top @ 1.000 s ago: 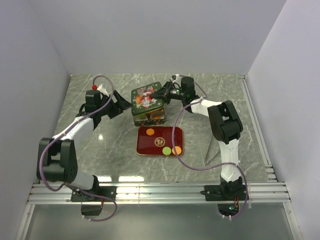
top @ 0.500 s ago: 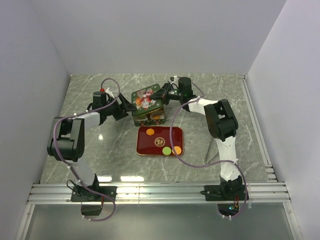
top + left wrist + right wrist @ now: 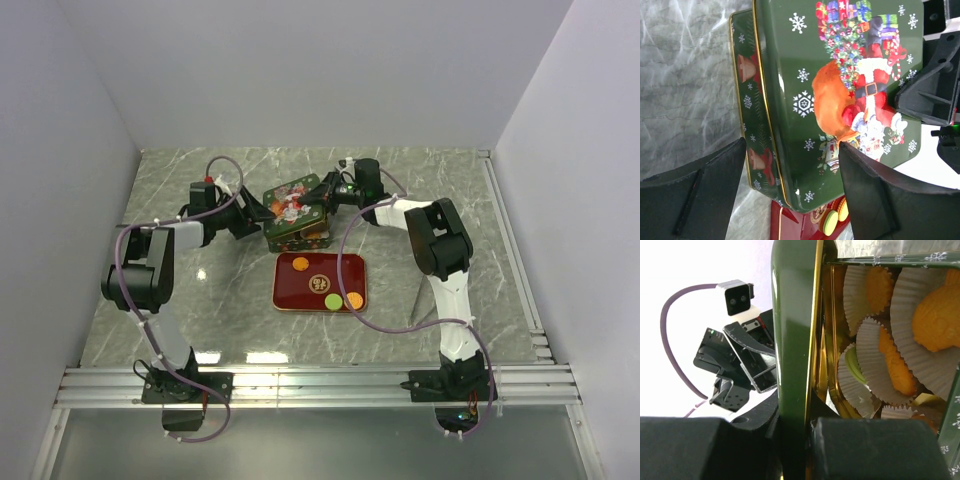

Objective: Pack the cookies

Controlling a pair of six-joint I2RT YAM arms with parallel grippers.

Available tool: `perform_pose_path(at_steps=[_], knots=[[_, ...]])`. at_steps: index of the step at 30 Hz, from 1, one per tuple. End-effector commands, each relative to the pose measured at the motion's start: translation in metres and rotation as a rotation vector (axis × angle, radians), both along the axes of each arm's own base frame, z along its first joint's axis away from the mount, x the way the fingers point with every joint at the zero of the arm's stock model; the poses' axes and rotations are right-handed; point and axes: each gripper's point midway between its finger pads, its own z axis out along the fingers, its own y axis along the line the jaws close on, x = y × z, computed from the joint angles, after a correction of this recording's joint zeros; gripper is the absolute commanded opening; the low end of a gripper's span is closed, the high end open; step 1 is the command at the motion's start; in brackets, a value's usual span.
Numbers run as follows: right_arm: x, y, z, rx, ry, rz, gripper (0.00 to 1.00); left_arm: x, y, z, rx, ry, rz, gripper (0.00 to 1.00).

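From above, three cookies (image 3: 332,300) are seen on the red tray (image 3: 292,292) near the green tin (image 3: 298,238), whose tilted lid (image 3: 293,198) is flanked by the left gripper (image 3: 257,212) and right gripper (image 3: 328,192). At the left wrist, the fingers are held spread, with the lid between them. At the right wrist, the lid's edge is clenched, and more cookies are shown in paper cups (image 3: 905,295) in the tin.
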Motion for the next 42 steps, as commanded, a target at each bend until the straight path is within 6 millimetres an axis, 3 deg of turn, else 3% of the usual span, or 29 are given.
perform_pose_path(at_steps=[1,12,20,24,25,28,33,42], knots=[[-0.003,0.003,0.014,0.003,-0.068,0.021,0.04,0.010,-0.004,0.012,-0.024,-0.049,-0.018,0.80],[-0.018,-0.003,-0.006,-0.067,-0.047,0.033,0.07,0.004,-0.011,-0.004,-0.015,-0.013,-0.049,0.71],[-0.017,-0.004,-0.010,-0.091,-0.038,0.024,0.10,0.007,-0.018,0.001,0.025,-0.014,-0.078,0.59],[-0.017,-0.008,-0.011,-0.106,-0.036,0.019,0.27,0.011,-0.020,0.003,0.058,-0.012,-0.086,0.57],[-0.016,-0.010,-0.010,-0.110,-0.037,0.013,0.36,0.010,-0.021,0.002,0.062,-0.003,-0.091,0.57],[-0.015,-0.018,-0.011,-0.130,-0.039,0.000,0.46,0.012,-0.022,0.002,0.068,-0.001,-0.095,0.56],[-0.016,-0.026,-0.012,-0.170,-0.039,-0.004,0.53,0.015,-0.024,0.004,0.079,-0.001,-0.095,0.55],[-0.010,-0.052,-0.007,-0.286,-0.038,-0.015,0.56,0.018,-0.025,0.004,0.090,0.006,-0.094,0.53]])
